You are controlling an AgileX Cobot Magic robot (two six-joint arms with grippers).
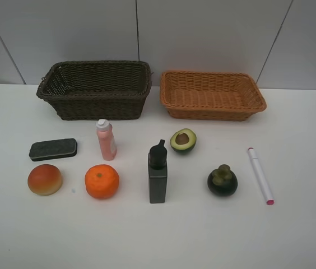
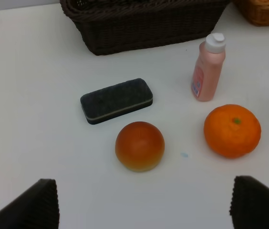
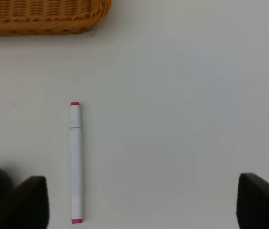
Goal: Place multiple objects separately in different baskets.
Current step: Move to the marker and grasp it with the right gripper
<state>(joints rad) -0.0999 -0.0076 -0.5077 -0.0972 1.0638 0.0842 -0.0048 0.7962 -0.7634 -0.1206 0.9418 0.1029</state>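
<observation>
On the white table lie a dark eraser (image 1: 53, 149), pink bottle (image 1: 106, 140), peach-coloured fruit (image 1: 45, 179), orange (image 1: 102, 181), black bottle (image 1: 158, 174), halved avocado (image 1: 183, 140), mangosteen (image 1: 222, 180) and white-pink marker (image 1: 260, 175). Behind them stand the dark brown basket (image 1: 99, 106) and the orange-tan basket (image 1: 211, 112), both holding nothing. No arm shows in the exterior view. My left gripper (image 2: 146, 205) is open, hanging short of the peach fruit (image 2: 139, 145) and orange (image 2: 232, 130). My right gripper (image 3: 146, 202) is open, with the marker (image 3: 76, 162) beside one finger.
The two baskets sit side by side close to the grey back wall (image 1: 203, 33). The table (image 1: 158, 241) is bare white surface in front of the row of objects. A small blue speck (image 2: 184, 154) lies between the peach fruit and the orange.
</observation>
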